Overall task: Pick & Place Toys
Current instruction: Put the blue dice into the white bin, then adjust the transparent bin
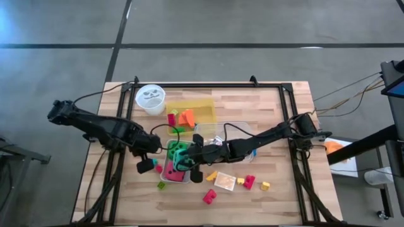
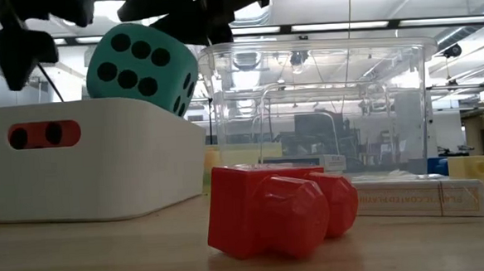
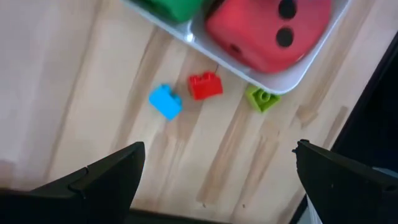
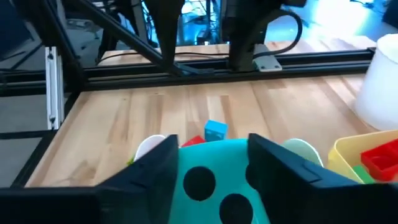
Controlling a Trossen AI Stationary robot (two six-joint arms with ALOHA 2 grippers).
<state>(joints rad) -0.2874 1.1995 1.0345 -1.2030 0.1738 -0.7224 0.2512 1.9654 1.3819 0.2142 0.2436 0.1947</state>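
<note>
Straddling the teal dotted foam die (image 4: 221, 180) with my right gripper (image 4: 211, 163), fingers loosely parted | die sits directly below, over the white bin (image 2: 94, 160) | left gripper (image 3: 217, 180) open, nearby.

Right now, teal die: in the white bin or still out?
Partly in: teal die sits atop the white bin, above its rim, between the right gripper fingers.

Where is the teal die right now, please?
The teal die sits at the top of the white bin, between the right pincer's fingers, above the red die.
</note>
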